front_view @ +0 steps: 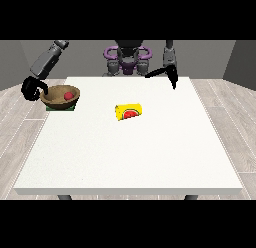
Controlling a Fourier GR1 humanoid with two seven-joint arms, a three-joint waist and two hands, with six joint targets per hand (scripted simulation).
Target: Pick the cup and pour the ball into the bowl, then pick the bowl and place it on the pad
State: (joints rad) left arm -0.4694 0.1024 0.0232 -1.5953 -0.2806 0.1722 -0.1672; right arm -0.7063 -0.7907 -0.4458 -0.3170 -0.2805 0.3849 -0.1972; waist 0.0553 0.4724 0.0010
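Note:
A brown bowl [60, 97] sits on a green pad [62, 107] near the table's left edge, with a red ball [68, 96] inside it. The hand at the view's left [31, 88] is curled round the bowl's left rim. A yellow cup [129, 111] with a watermelon picture lies on its side near the middle of the table. The hand at the view's right [173, 79] hangs above the table's far side with its fingers spread open, one pointing down and the other out to the view's left, holding nothing.
The white table [130, 157] stretches broadly towards the camera from the cup. The robot's torso [127, 59] stands behind the far edge. Grey wooden floor surrounds the table.

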